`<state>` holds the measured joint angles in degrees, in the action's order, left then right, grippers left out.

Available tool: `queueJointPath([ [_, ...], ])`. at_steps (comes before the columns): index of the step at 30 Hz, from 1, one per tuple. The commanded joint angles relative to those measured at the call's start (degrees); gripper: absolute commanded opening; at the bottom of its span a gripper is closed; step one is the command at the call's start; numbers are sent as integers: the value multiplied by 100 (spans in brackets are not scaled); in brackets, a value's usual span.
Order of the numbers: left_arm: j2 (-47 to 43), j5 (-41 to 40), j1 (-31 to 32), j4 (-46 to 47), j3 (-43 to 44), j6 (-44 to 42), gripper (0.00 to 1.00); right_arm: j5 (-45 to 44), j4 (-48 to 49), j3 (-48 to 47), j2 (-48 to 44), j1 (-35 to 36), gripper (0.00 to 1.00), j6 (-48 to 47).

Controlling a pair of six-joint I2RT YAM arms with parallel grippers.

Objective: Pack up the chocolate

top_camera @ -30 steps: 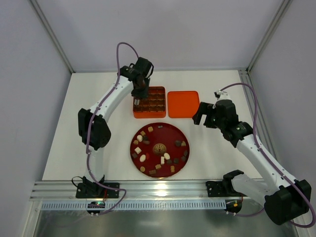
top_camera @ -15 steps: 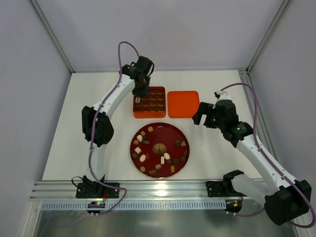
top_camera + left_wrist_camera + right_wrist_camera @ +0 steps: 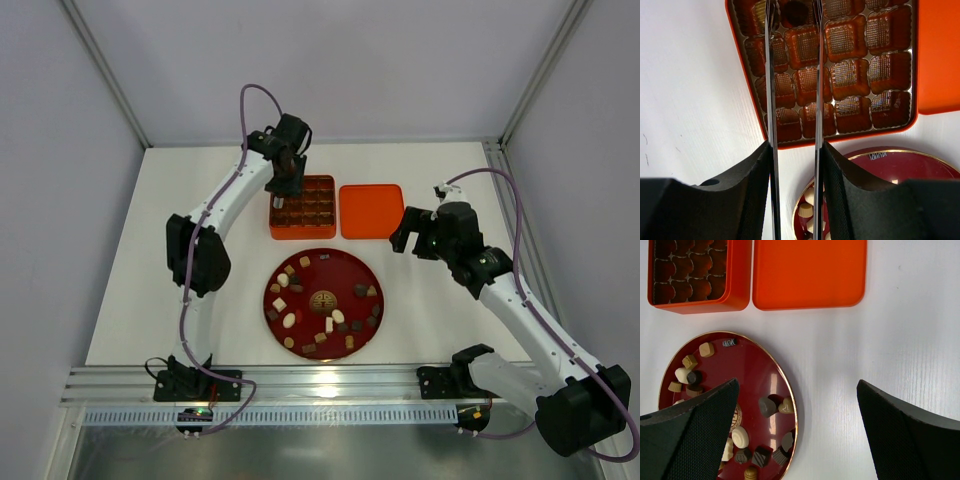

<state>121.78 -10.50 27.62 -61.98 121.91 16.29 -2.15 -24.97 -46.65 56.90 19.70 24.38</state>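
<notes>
The left claw (image 3: 282, 192) is standing slightly apart, straddling a dark chocolate (image 3: 796, 12) in the orange box (image 3: 850, 135). The right claw (image 3: 797, 385) is gaping wide.

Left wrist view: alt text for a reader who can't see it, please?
The left gripper, jaws slightly apart, reaches over an orange box of brown cells; a dark chocolate lies in a far cell between its tips. An orange lid lies beside the box, a red plate nearer.
</notes>
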Motion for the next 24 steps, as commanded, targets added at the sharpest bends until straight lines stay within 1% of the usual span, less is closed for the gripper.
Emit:
queueJointPath([
  [1, -136, -92, -37, 98, 211, -91, 43, 57, 107, 34, -83, -11, 100, 40],
  [7, -242, -49, -37, 10, 263, -65, 43, 74, 124, 51, -74, -10, 100, 58],
  [13, -716, 136, 59, -131, 97, 32, 43, 83, 159, 51, -57, -10, 100, 67],
  [18, -1515, 215, 384, -78, -763, 146, 43, 75, 186, 60, -57, -10, 100, 58],
  [19, -1647, 241, 463, -60, -1069, 172, 43, 75, 186, 60, -57, -10, 100, 49],
  [20, -1901, 259, 586, 18, -1220, 198, 43, 75, 212, 69, -57, -10, 100, 49],
  [23, -2236, 329, 815, 45, -1713, 286, 43, 101, 221, 77, -30, -19, 100, 49],
  [24, -2411, 303, 1007, 28, -1810, 339, 43, 101, 229, 77, -22, -11, 100, 40],
])
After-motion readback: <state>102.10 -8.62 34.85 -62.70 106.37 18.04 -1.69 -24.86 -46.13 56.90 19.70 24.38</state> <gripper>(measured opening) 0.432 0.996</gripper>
